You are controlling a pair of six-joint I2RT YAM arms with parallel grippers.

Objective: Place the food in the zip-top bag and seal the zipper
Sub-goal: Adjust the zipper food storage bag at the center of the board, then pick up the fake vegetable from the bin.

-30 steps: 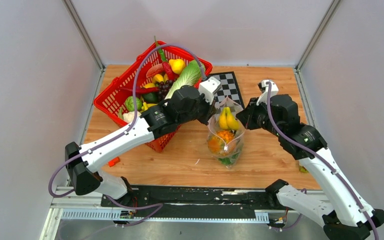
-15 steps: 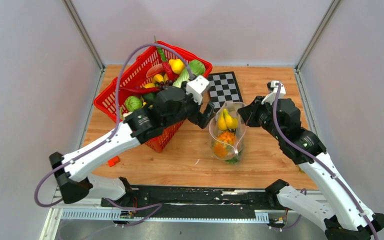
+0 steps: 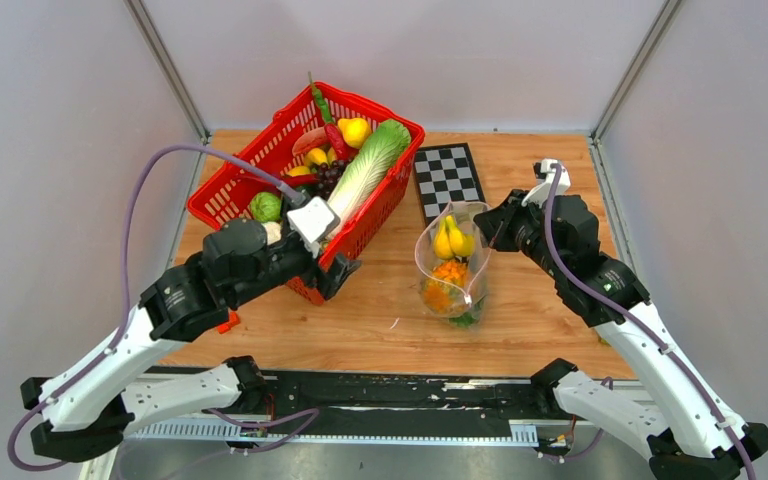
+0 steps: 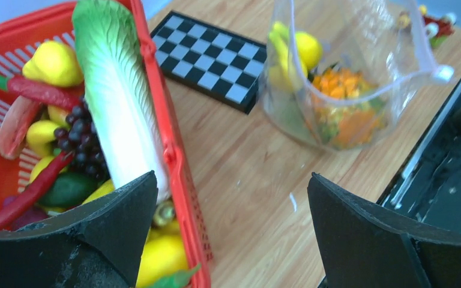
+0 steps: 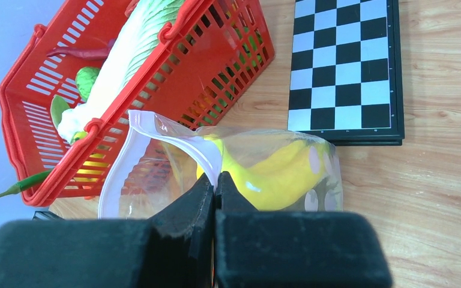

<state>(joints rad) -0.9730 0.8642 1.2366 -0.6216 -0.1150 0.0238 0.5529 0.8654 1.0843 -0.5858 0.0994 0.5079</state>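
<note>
Two grippers | left gripper: fingers spread wide, holding nothing, beside red basket's near corner | lettuce lying in basket | zip-top bag: upright on table, mouth open, bananas above orange piece inside | right gripper: pinching bag's right rim

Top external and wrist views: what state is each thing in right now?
zip-top bag, upright, mouth open, food inside.
zipper, unsealed.
left end effector, open, empty.
right end effector, shut on the zip-top bag's rim.
red basket, upright, loaded.
</note>
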